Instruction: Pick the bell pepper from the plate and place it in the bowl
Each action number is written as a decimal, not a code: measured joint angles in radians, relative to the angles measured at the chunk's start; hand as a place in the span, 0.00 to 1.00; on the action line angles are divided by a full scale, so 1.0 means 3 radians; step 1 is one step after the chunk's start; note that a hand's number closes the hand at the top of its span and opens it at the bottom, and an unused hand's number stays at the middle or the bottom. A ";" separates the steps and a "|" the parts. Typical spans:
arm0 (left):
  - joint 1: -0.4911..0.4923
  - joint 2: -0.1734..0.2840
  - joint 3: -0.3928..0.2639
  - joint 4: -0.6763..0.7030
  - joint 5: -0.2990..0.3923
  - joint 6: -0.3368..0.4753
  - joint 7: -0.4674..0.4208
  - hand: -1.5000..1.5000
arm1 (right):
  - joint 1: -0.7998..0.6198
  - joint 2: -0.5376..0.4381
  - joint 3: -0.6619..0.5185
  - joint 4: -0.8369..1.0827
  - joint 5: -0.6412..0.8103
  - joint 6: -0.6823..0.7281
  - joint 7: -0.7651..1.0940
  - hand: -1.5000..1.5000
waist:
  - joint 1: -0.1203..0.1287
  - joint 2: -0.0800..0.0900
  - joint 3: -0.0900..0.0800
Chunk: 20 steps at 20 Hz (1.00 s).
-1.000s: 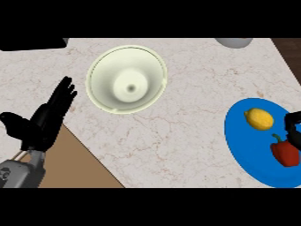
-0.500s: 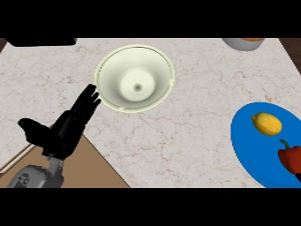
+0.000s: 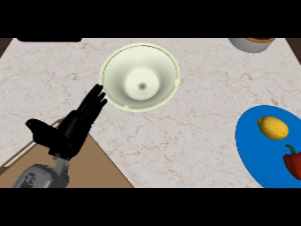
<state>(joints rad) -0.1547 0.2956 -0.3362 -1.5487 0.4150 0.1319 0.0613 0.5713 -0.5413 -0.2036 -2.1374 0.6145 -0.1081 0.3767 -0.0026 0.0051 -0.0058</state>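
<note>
A red bell pepper (image 3: 299, 162) lies on the blue plate (image 3: 257, 150) at the right edge, just below a yellow lemon (image 3: 273, 128). The cream bowl (image 3: 140, 77) stands empty at the upper middle of the counter. My left hand (image 3: 71, 128) rests open at the lower left, fingers straight and pointing up toward the bowl's lower left rim without touching it. My right hand shows nowhere in the head view.
A white cup with a dark orange rim (image 3: 252, 44) stands at the top right edge. A brown wooden board (image 3: 94, 170) lies under my left forearm at the lower left. Marble counter (image 3: 192, 128) stretches between bowl and plate.
My right hand, beside the pepper a second ago, has left the view. The whole scene has shifted right in the picture. My left hand stays open.
</note>
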 measured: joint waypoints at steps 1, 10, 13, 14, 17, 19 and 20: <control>-0.0018 -0.0007 -0.0004 0.0005 -0.0003 -0.0015 0.0001 0.50 | -0.0044 -0.0020 0.0054 -0.0066 0.0054 0.0127 0.0227 0.00 | 0.0018 0.0003 0.0001; -0.0006 -0.0042 0.0032 -0.0040 -0.0031 -0.0080 0.0090 0.50 | -0.0890 -0.0016 0.0432 -0.0105 0.0013 0.1153 0.1791 0.00 | 0.0063 -0.0004 0.0013; -0.0011 -0.0067 0.0074 -0.0054 -0.0041 -0.0088 0.0126 0.50 | -0.1095 0.0040 0.0475 0.0049 0.0022 0.1280 0.1974 0.00 | 0.0050 -0.0008 0.0015; -0.0024 -0.0077 0.0094 -0.0043 -0.0041 -0.0095 0.0152 0.50 | -0.1145 0.0062 0.0472 0.0108 0.0020 0.1301 0.1988 0.00 | 0.0043 -0.0009 0.0016; -0.0051 -0.0102 0.0140 -0.0025 -0.0064 -0.0113 0.0175 0.50 | -0.1271 0.0090 0.0477 0.0326 0.0021 0.1383 0.2004 0.00 | 0.0032 -0.0011 0.0018; -0.0021 -0.0136 0.0137 -0.0012 -0.0089 -0.0136 0.0141 0.50 | -0.1302 0.0107 0.0481 0.0418 0.0013 0.1440 0.2012 0.00 | 0.0026 -0.0012 0.0018; 0.0022 -0.0136 0.0139 -0.0030 -0.0108 -0.0152 0.0121 0.50 | -0.1302 0.0107 0.0456 0.0460 0.0006 0.1467 0.2000 0.00 | 0.0024 -0.0013 0.0018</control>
<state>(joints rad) -0.1480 0.2549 -0.2946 -1.5576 0.3826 0.0864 0.0978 0.1806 -0.5092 -0.0669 -1.9993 0.6161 0.3320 0.9768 0.0045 0.0011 -0.0004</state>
